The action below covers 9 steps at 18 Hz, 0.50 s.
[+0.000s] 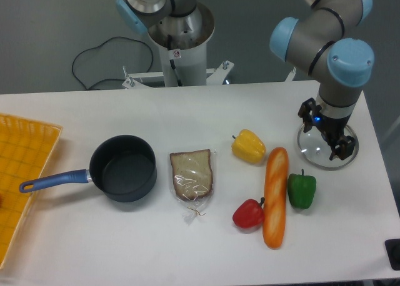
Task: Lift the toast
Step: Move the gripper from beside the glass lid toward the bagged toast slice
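The toast (192, 175) lies flat on the white table (94, 236) near the middle, a light-brown slice with a darker crust in clear plastic wrap, its twisted tail pointing toward the front edge. My gripper (325, 133) hangs far to the right of it, over a clear glass lid (310, 150). Its two dark fingers stand apart with nothing between them.
A dark pot (122, 167) with a blue handle sits just left of the toast. To the right lie a yellow pepper (249, 146), an orange-brown baguette (275, 197), a red pepper (249, 214) and a green pepper (302, 190). An orange tray (22, 167) is at the left edge.
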Each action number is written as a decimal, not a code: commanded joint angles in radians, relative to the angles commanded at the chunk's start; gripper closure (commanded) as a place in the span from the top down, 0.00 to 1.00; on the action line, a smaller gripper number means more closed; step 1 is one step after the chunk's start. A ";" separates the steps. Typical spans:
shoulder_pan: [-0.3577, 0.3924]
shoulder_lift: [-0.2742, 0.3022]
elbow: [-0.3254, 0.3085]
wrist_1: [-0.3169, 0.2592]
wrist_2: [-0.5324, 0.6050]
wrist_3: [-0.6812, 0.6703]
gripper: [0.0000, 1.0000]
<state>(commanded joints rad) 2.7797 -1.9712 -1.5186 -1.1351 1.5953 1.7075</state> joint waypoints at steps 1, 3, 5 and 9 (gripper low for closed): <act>-0.006 -0.002 0.000 0.000 0.002 -0.020 1.00; -0.023 -0.002 -0.002 0.000 0.014 -0.052 1.00; -0.034 -0.003 -0.011 0.000 0.011 -0.068 1.00; -0.063 0.000 -0.023 0.005 0.008 -0.115 1.00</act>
<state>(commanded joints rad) 2.7168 -1.9712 -1.5416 -1.1306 1.6030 1.5925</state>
